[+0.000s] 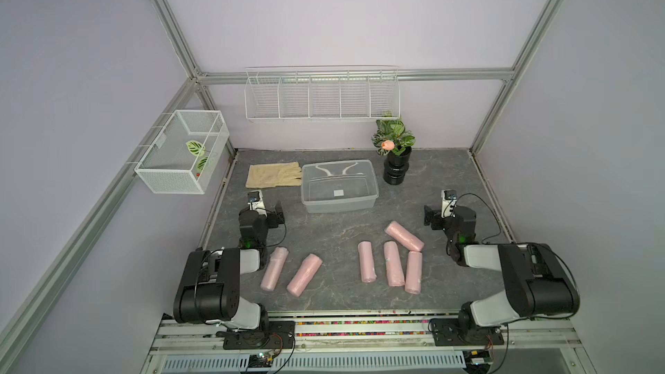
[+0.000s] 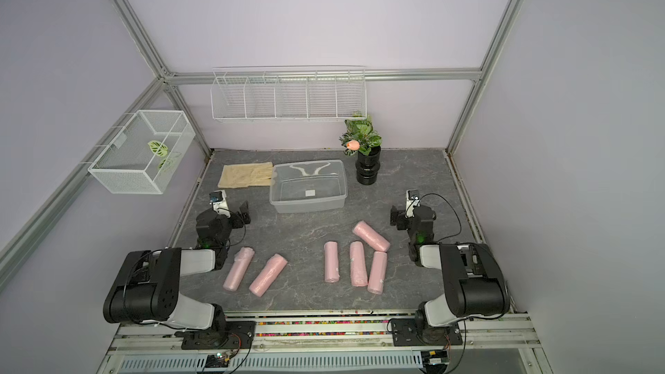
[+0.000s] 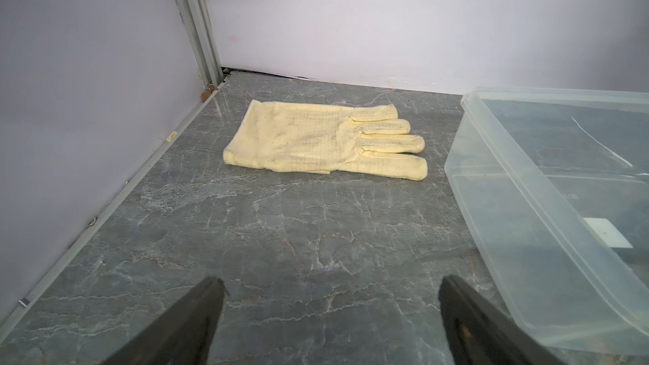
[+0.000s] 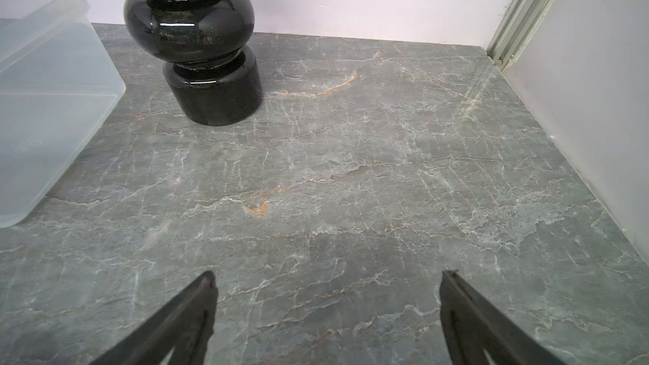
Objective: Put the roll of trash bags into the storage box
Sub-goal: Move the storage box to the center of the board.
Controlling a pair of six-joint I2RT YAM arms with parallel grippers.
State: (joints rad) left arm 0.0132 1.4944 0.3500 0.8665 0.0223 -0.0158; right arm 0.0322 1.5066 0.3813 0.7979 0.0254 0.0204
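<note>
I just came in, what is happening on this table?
Nothing is being handled yet. The left gripper and the right gripper are both open and empty. Six pink rolls of trash bags lie on the table. The clear storage box behind them is empty, with a glove beside it.

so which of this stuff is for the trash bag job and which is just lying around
For the job: six pink trash bag rolls, clear storage box.
Just lying about: yellow glove, black vase with plant, wire rack, mesh basket.
</note>
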